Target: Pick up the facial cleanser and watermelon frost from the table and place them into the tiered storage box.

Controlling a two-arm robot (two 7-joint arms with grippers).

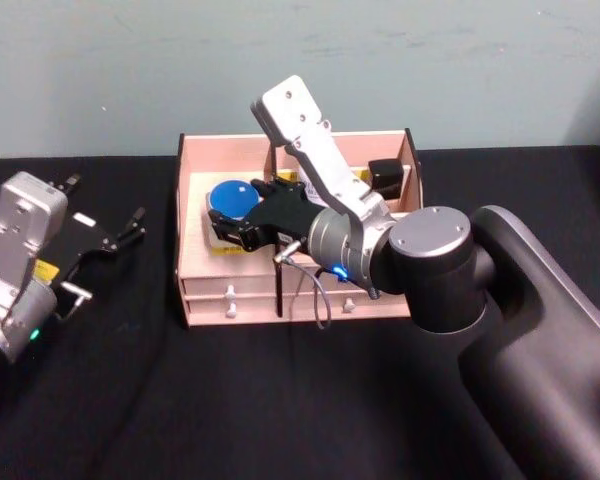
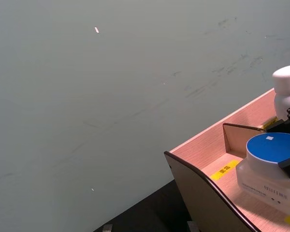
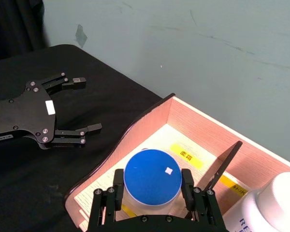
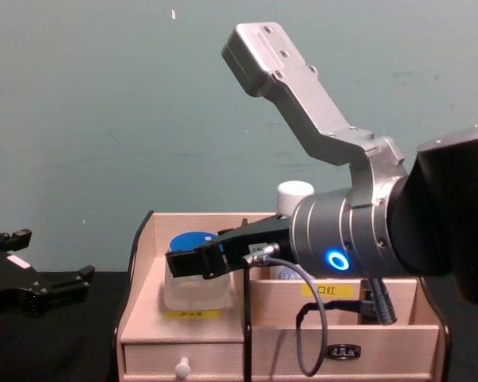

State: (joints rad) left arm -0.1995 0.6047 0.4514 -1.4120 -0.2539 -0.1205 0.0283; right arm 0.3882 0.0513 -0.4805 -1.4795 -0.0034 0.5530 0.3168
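The tiered storage box (image 1: pixel 185 210) stands mid-table, also seen in the chest view (image 4: pixel 135 270). A clear jar with a blue lid (image 1: pixel 232 196) rests in its left compartment. My right gripper (image 3: pixel 152 182) reaches in over the box front, its fingers opening on both sides of the jar (image 3: pixel 152 176). In the chest view the right gripper (image 4: pixel 188 261) is level with the jar (image 4: pixel 193 294). A white bottle with a white cap (image 3: pixel 275 203) stands behind the divider (image 4: pixel 295 195). I cannot tell which is the cleanser or the frost. My left gripper (image 1: pixel 102 205) hovers open and empty left of the box.
A black item (image 1: pixel 385 178) sits in the box's rear right compartment. Three small drawers (image 1: pixel 230 297) face me at the box front. A cable (image 1: pixel 315 295) hangs from the right wrist before them. Black tablecloth (image 1: pixel 130 380) spreads all around; a pale wall stands behind.
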